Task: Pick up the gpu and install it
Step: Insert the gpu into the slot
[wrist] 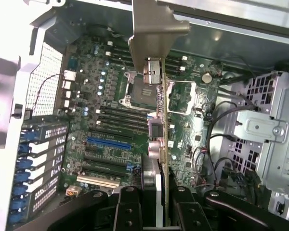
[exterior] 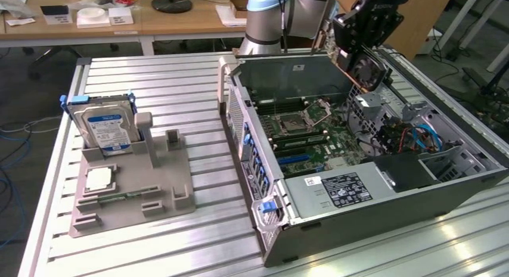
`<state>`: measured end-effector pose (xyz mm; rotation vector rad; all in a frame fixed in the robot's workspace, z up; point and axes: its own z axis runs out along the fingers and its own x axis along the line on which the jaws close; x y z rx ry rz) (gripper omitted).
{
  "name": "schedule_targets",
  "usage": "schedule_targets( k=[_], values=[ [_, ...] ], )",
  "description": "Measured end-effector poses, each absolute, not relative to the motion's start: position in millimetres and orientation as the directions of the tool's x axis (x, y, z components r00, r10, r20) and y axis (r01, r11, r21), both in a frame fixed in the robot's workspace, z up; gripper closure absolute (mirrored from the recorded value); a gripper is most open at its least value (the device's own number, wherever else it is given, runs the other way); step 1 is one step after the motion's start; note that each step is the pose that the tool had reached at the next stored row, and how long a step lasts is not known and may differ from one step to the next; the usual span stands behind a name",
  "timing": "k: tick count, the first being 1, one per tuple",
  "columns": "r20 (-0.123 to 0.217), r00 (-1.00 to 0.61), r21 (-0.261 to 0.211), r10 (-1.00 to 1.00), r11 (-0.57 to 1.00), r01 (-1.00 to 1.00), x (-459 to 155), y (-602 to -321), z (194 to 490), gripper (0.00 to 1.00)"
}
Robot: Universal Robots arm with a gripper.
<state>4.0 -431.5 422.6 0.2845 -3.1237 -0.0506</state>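
The gpu (exterior: 368, 69), a dark card with a round fan on one face, hangs tilted above the far side of the open computer case (exterior: 358, 229). My gripper (exterior: 358, 44) is shut on its upper edge. In the wrist view the gpu (wrist: 159, 144) appears edge-on between my black fingers (wrist: 127, 207), with its metal bracket (wrist: 154, 29) at the far end. Beneath it lies the motherboard (wrist: 111, 159) with a blue expansion slot (wrist: 115, 143). The card is well above the board and touches nothing.
A grey parts holder (exterior: 135, 193) sits on the slatted table at the exterior view's left, carrying a blue-labelled hard drive (exterior: 104, 128), a processor (exterior: 98, 179) and a memory stick (exterior: 119, 196). Drive cages (wrist: 265, 130) and cables (exterior: 421, 137) fill one side of the case.
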Motion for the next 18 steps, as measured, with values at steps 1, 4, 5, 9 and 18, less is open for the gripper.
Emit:
schedule_targets(
  k=[1, 4, 5, 9, 18],
  values=[
    [0.002, -0.981, 0.033, -0.192, 0.981, -0.192, 4.0, -431.6, 422.5, 0.72],
    [0.002, -0.974, 0.033, -0.229, 0.973, -0.228, 3.9, -431.5, 422.5, 0.72],
    [0.002, -0.971, 0.033, -0.240, 0.970, -0.240, 3.9, -431.5, 422.5, 0.72],
    [0.001, -0.958, 0.033, -0.288, 0.957, -0.288, 3.9, -431.5, 422.5, 0.72],
    [0.001, -0.930, 0.036, -0.369, 0.929, -0.368, 3.9, -431.5, 422.5, 0.72]
  ],
)
